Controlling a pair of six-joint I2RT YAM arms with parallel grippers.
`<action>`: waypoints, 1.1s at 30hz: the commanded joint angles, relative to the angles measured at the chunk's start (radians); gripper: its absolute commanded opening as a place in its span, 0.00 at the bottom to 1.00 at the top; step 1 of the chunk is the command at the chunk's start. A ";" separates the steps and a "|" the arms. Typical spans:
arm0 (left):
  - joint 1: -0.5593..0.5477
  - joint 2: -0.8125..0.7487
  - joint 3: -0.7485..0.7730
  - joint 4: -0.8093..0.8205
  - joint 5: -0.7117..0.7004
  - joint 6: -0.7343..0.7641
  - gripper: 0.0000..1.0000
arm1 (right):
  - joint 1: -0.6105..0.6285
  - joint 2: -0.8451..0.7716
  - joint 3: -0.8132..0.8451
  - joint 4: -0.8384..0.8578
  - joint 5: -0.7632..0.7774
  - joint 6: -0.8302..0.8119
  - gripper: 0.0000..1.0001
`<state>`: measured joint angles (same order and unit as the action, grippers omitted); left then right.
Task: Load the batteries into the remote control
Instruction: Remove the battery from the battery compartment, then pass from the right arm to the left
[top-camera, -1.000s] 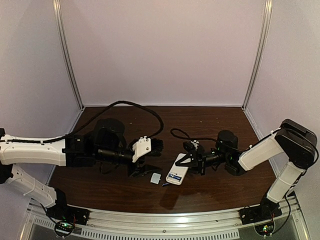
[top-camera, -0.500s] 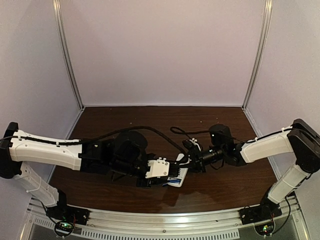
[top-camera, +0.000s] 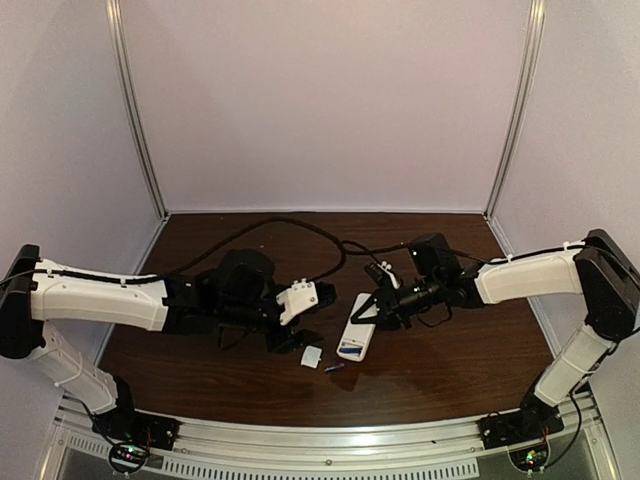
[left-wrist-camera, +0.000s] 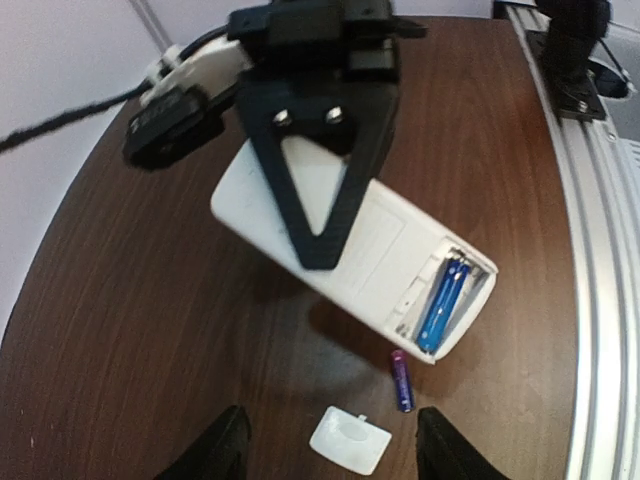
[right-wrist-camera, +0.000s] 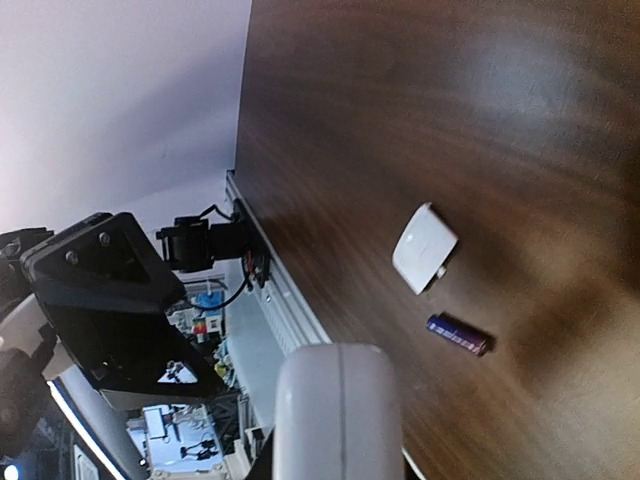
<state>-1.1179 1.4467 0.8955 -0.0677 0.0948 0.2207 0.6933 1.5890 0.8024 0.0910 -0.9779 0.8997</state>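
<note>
Right gripper (top-camera: 370, 310) pinches the remote control (top-camera: 356, 340) at its 1 o'clock end. 1 blue battery (left-wrist-camera: 442, 303) sits in its open bay. 1 loose battery (top-camera: 334, 367) lies at 4 o'clock of the white cover (top-camera: 312, 357). Left gripper (top-camera: 292, 342) is spread, empty.

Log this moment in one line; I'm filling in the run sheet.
right pincer: shut on remote control | left pincer: open, empty | seated battery: in compartment | loose battery, cover: on table

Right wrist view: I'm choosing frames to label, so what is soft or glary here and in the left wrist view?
Right wrist view: the remote control, close up, is blurred; the loose battery is sharper; a pale sheen lies on the table. Left wrist view: crisp, with the remote's shadow on the wood.
</note>
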 joint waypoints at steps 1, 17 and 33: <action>0.113 -0.031 -0.048 0.128 0.004 -0.213 0.59 | -0.068 0.079 0.131 -0.245 0.186 -0.276 0.00; 0.127 0.010 -0.073 0.178 -0.163 -0.334 0.75 | 0.157 0.146 0.449 -0.544 1.038 -0.712 0.00; 0.166 -0.038 -0.081 0.081 -0.097 -0.280 0.86 | 0.125 0.069 0.459 -0.561 1.037 -0.685 0.00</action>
<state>-0.9600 1.3884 0.7605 0.0727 -0.0708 -0.1356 0.8944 1.7672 1.2831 -0.4725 0.1490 0.1680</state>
